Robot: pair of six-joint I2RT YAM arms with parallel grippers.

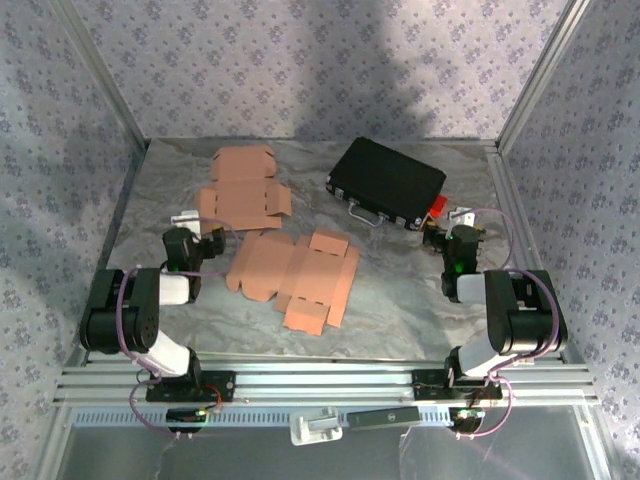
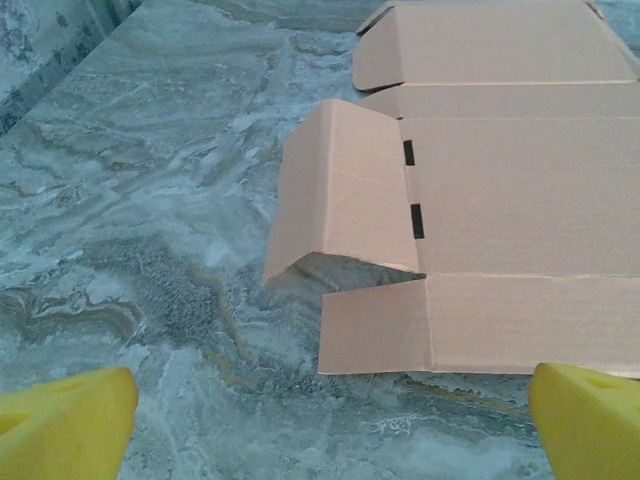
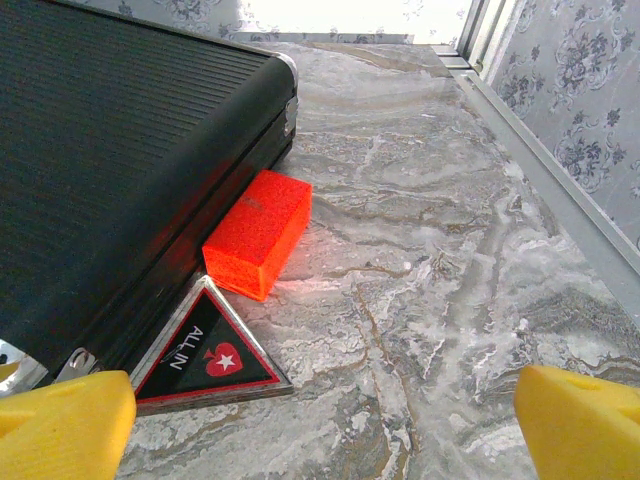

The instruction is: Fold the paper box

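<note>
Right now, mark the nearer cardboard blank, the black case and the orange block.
nearer cardboard blank (image 1: 290,268), top external view, on its middle panel.
black case (image 1: 385,178), top external view, centre of the lid.
orange block (image 3: 262,215), right wrist view, on its top face.

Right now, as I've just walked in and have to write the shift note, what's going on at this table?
Nothing is being handled yet. The left gripper and right gripper are both open and empty. Two cardboard box cutouts lie flat on the table, one mid-table, one farther back. The left gripper faces one with a flap lifted; the right faces a black case with an orange block beside it.
</note>
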